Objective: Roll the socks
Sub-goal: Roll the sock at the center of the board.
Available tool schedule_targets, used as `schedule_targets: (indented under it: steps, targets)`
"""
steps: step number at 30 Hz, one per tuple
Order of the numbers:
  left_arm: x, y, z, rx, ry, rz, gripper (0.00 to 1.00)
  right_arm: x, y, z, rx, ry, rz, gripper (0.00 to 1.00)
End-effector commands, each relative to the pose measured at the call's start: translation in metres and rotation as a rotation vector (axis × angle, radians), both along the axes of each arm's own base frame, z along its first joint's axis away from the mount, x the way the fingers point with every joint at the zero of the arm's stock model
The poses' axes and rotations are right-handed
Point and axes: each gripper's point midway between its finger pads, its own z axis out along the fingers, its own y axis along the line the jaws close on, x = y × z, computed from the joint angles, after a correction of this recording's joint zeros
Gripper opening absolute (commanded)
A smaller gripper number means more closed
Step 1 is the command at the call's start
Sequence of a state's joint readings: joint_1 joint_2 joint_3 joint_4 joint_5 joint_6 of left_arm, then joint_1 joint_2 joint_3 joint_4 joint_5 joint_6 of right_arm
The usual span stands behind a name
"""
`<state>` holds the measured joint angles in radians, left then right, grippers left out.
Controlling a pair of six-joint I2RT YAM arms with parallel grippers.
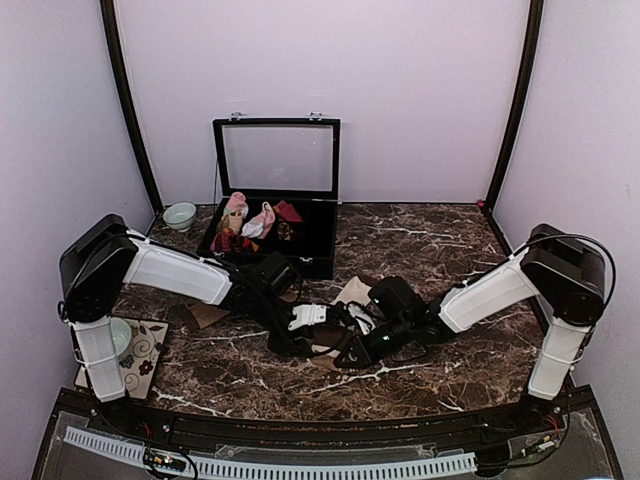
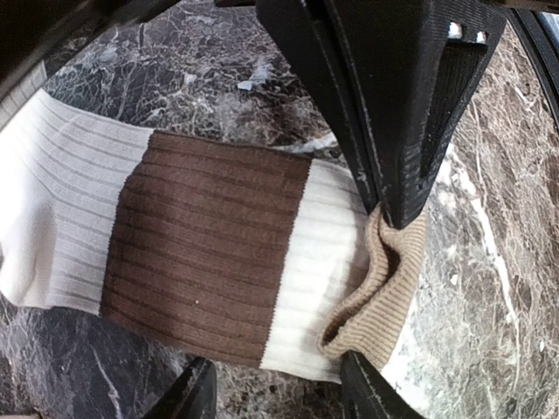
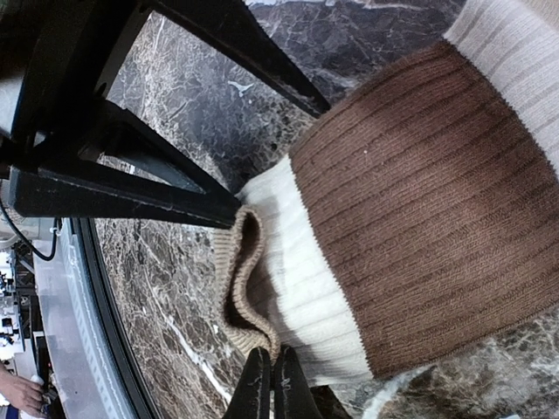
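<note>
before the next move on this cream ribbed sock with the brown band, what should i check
1. right gripper shut on the tan ribbed cuff: ok.
2. left gripper open, fingers over the cuff end: ok.
3. cream ribbed sock with the brown band lying flat on the dark marble table: ok.
4. roll begun: not ok, the visible length lies unrolled.
5. a second sock stacked underneath: cannot tell.
</note>
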<state>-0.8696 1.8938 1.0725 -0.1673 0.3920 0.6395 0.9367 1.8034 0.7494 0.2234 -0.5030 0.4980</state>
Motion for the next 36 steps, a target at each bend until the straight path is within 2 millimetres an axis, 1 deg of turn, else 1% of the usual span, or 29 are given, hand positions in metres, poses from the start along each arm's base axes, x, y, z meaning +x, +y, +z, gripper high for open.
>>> schedule_targets:
  steps: [1,4,6,8,10,12,14,16,19,21,22,30,32,36]
  targets:
    - [-0.002,0.015,-0.007,0.054,-0.051,-0.003,0.51,-0.007,-0.025,-0.036,-0.159,0.069,-0.027,0.0]
    - [-0.002,0.018,0.002,0.049,-0.068,0.004,0.53,-0.007,-0.027,-0.039,-0.175,0.072,-0.033,0.0]
    - [-0.001,0.019,0.014,0.037,-0.09,-0.005,0.57,-0.008,-0.03,-0.041,-0.188,0.076,-0.031,0.0]
    - [-0.003,0.017,0.032,0.013,-0.103,-0.032,0.63,-0.009,-0.033,-0.044,-0.201,0.078,-0.03,0.0]
    - [-0.008,0.015,0.046,0.006,-0.086,-0.061,0.69,-0.01,-0.036,-0.046,-0.217,0.084,-0.028,0.0]
    - [-0.017,0.014,0.056,0.004,-0.038,-0.096,0.71,-0.012,-0.039,-0.048,-0.23,0.091,-0.026,0.0]
    - [-0.031,0.012,0.063,-0.021,0.012,-0.152,0.72,-0.012,-0.042,-0.048,-0.243,0.095,-0.027,0.0]
    - [-0.047,0.01,0.062,-0.03,0.058,-0.205,0.71,-0.012,-0.043,-0.047,-0.254,0.101,-0.029,0.0]
    - [-0.071,0.005,0.053,-0.033,0.091,-0.286,0.66,-0.014,-0.046,-0.048,-0.272,0.119,-0.029,0.0]
    - [-0.081,0.002,0.048,-0.033,0.104,-0.321,0.63,-0.013,-0.047,-0.049,-0.283,0.127,-0.033,0.0]
    - [-0.083,0.0,0.045,-0.034,0.1,-0.333,0.62,-0.012,-0.047,-0.049,-0.281,0.132,-0.036,0.0]
    - [-0.073,-0.013,0.042,-0.068,0.023,-0.353,0.6,-0.014,-0.049,-0.055,-0.285,0.175,-0.053,0.0]
    - [-0.071,-0.015,0.037,-0.068,0.015,-0.356,0.6,-0.014,-0.049,-0.056,-0.285,0.182,-0.054,0.0]
    - [-0.059,-0.018,0.027,-0.048,-0.045,-0.343,0.6,-0.015,-0.049,-0.056,-0.279,0.189,-0.057,0.0]
